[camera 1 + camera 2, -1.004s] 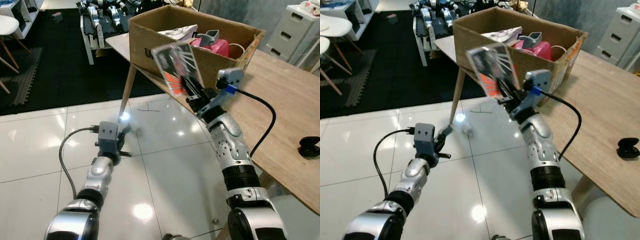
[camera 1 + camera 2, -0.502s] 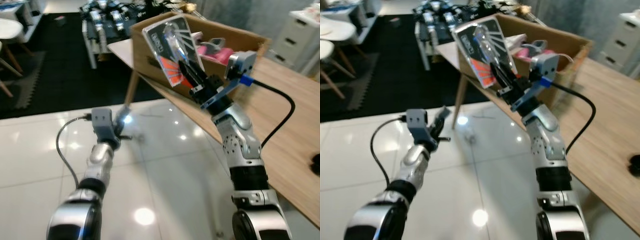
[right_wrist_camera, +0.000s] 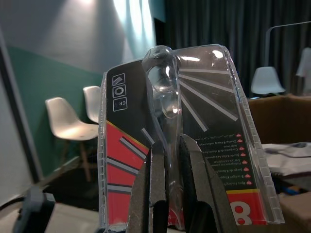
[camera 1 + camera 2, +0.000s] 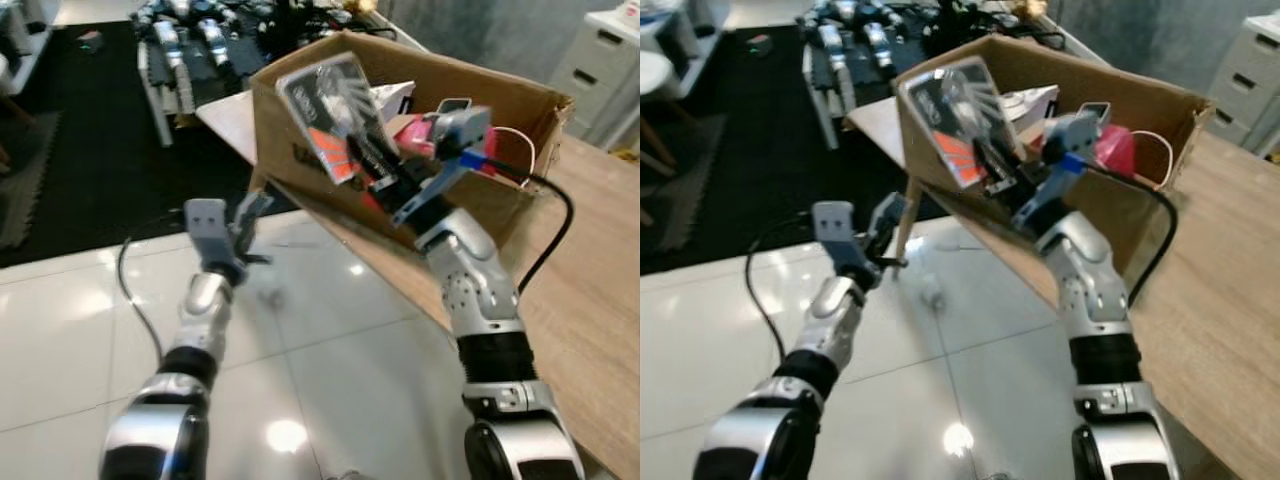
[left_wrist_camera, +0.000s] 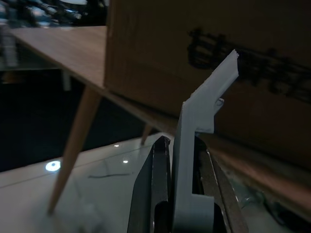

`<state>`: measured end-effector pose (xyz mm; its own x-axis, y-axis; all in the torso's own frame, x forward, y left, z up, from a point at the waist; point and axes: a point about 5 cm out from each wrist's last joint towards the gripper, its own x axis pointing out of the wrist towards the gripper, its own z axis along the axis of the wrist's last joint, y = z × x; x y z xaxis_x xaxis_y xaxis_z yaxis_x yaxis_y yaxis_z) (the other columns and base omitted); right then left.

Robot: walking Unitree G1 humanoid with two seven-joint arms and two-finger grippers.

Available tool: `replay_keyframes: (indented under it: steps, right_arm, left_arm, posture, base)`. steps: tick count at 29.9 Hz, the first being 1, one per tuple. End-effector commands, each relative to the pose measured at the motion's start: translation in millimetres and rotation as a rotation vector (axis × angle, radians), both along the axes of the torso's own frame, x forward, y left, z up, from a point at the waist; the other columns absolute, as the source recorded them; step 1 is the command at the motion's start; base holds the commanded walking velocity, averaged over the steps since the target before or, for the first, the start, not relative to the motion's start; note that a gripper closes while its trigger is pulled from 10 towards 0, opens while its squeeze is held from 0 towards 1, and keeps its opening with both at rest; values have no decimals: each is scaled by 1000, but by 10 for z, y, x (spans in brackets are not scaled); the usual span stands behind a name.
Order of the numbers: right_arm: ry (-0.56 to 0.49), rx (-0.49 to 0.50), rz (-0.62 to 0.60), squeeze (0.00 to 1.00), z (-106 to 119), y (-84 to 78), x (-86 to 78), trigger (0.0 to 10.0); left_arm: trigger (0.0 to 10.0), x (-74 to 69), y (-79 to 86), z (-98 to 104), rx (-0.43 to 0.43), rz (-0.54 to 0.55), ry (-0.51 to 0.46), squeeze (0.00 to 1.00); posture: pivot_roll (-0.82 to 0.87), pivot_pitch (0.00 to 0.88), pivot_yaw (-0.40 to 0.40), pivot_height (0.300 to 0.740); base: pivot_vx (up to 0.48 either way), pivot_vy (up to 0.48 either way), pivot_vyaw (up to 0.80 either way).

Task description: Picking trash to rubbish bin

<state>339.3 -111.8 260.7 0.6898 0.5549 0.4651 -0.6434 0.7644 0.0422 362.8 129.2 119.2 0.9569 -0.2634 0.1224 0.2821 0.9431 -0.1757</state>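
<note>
Packaging is what the right gripper [image 4: 372, 172] carries: an empty blister pack [image 4: 330, 115], a black and red printed card under a clear moulded plastic shell. Its jaws are closed narrowly on the clear bubble, one finger on each side of it, as the right wrist view shows, with the rest of the bubble rising just above the fingertips. I judge the pack to be very light, fairly stiff across its flat card but springy and slick on the plastic side, so a pinch on the bubble may let it swivel or slip.

From the head views the pack is raised upright, in front of the near wall of the cardboard box [image 4: 508, 208] that serves as the bin and with its top edge about level with the box rim, not yet over the opening. The box stands on the wooden bench [image 4: 600, 260] and already holds pink and white rubbish.

Lower and to the left, the left gripper [image 4: 250, 215] is held out over the white tiled floor [image 4: 60, 330], near the slanted bench leg. Its jaws are closed on a white plastic piece [image 5: 197, 145], a stiff angular strip that sticks out beyond the fingertips towards the box's printed side. It looks light and rigid, unlikely to deform in the grip.
</note>
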Motion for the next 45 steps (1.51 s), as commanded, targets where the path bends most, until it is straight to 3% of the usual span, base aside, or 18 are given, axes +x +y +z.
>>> replay_keyframes:
  steps: [1,9,18,23,28,29,30,31,32,41,43,45]
  right_arm:
    - [-15,-3,12,0,47,39,-27,10000]
    - [-78,0,-116,0,358,-68,-43,10000]
    - [-114,-89,-284,0,570,-209,-4,10000]
    - [-38,-234,-433,0,472,-287,129,10000]
    - [38,-297,-556,0,367,-455,241,10000]
    - [49,-299,-567,137,360,-485,251,10000]
    - [55,-313,-582,890,357,-516,258,10000]
    - [55,-313,-582,890,357,-516,258,10000]
    - [61,-333,-597,1000,352,-546,265,10000]
    - [70,-388,-647,1000,338,-611,284,10000]
    - [55,-354,-635,1000,378,-600,274,10000]
    - [-9,-177,-521,1000,555,-522,189,10000]
  left_arm:
    - [10000,-33,-28,-68,-5,-6,26,0]
    - [10000,6,37,-5,-13,29,23,0]
    - [10000,24,49,35,-45,37,19,0]
    - [10000,34,65,81,-46,51,-1,0]
    - [10000,52,185,156,-45,101,-30,0]
    - [10000,56,222,167,-49,116,-32,0]
    - [10000,60,268,179,-53,134,-35,0]
    - [10000,60,268,179,-53,134,-35,0]
    - [10000,64,312,192,-55,151,-38,0]
    - [10000,73,439,257,-72,194,-57,0]
    - [10000,73,438,270,-73,194,-63,0]
    - [10000,78,436,328,-85,191,-88,0]
  posture:
    - [7,85,19,740]
    - [3,89,24,740]
    - [-3,87,23,740]
    - [-6,86,17,740]
    - [0,83,11,740]
    - [0,83,11,740]
    - [2,84,11,740]
    - [2,84,11,740]
    - [3,84,10,740]
    - [5,83,7,740]
    - [5,83,8,740]
    - [5,84,9,740]
  base:
    - [472,0,-788]
    - [271,0,-560]
    - [0,0,0]
    - [0,0,0]
    - [0,0,0]
    - [0,0,0]
    - [0,0,0]
    - [0,0,0]
    - [0,0,0]
    - [0,0,0]
    - [0,0,0]
    - [0,0,0]
